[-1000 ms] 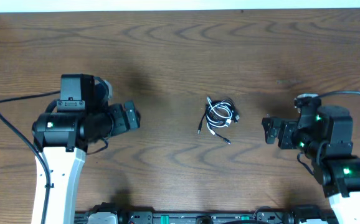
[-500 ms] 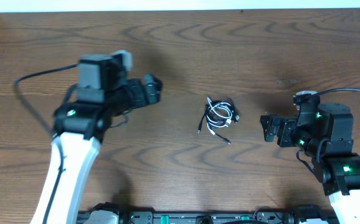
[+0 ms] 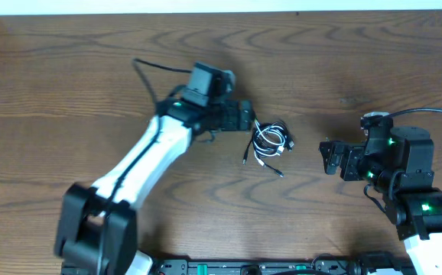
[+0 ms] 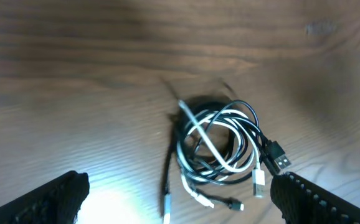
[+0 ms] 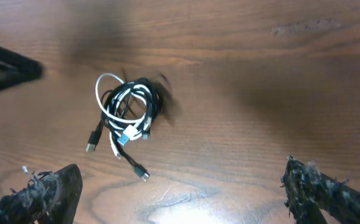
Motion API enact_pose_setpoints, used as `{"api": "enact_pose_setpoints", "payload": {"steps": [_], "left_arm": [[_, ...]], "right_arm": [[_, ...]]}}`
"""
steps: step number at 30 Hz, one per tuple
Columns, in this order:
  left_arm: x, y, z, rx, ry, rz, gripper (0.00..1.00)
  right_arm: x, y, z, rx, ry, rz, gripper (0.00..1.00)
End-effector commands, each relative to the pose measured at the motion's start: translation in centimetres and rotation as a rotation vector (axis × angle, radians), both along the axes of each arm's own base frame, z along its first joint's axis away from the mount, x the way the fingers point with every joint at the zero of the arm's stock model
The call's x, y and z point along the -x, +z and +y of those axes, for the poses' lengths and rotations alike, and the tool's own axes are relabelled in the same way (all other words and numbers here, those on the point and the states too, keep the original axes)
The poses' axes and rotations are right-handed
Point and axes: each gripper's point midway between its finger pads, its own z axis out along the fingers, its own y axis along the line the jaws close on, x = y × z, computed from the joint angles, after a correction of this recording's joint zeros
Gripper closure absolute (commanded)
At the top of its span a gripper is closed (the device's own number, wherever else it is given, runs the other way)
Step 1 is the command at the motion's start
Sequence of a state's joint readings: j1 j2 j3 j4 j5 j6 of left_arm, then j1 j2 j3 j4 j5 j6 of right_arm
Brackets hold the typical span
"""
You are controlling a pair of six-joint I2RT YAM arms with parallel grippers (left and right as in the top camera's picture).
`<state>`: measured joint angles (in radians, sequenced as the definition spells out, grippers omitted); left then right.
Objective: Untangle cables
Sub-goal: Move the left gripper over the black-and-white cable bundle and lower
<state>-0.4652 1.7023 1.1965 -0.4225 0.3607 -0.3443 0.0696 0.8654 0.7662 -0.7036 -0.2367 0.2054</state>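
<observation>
White and black cords, the cables, are found heaped in one small knot on the wooden surface, near its middle and somewhat toward the right arm's side. Over the last second the left arm has been swung from its own side of the surface across to the knot. In the overhead view the left jaws are now placed just beside the bundle's upper-left edge, and no contact can be made out. In the left wrist view the left jaws are held wide apart, a fingertip at each lower corner, and the whole coil is framed between and ahead of them.

The right arm has not been moved. The right jaws are likewise spread wide and empty, and are pointed at the knot from well apart.

The cables themselves have not been shifted. The white loop is still wound through the black ones. In the left wrist view a black strand is trailed toward the lower left and plug ends are seen at the coil's lower right.

The change is judged to be an approach only, with nothing yet untangled. A first grasp on one cord appears to be set up, and the right jaws will probably be needed to pin or pull another cord.
</observation>
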Motion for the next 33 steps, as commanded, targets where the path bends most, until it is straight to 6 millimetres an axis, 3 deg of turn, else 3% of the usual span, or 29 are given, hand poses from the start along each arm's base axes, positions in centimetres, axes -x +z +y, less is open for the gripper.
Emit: {"api": "enact_pose_setpoints", "payload": {"steps": [1, 7, 14, 20, 26, 33], "left_arm": [[0.3, -1.9, -1.6, -0.015, -0.028, 0.027, 0.02], [1.4, -5.3, -4.0, -0.043, -0.093, 0.064, 0.02], [2.0, -8.1, -4.7, -0.112, -0.106, 0.079, 0.03], [2.8, -8.9, -5.0, -0.125, -0.124, 0.098, 0.28], [3.6, -9.3, -4.7, -0.143, -0.127, 0.131, 0.6], [7.1, -10.6, -2.5, -0.238, -0.137, 0.277, 0.75]], "right_arm": [[-0.1, 0.7, 0.0, -0.015, -0.006, -0.009, 0.01], [0.2, 0.5, 0.0, -0.015, -0.006, 0.004, 0.01], [0.6, 0.1, 0.0, -0.012, -0.006, 0.03, 0.01], [0.7, 0.0, 0.0, -0.013, -0.006, 0.035, 0.01], [0.8, 0.0, 0.0, -0.012, -0.006, 0.038, 0.01], [0.7, -0.1, 0.0, -0.012, -0.006, 0.04, 0.01]]}}
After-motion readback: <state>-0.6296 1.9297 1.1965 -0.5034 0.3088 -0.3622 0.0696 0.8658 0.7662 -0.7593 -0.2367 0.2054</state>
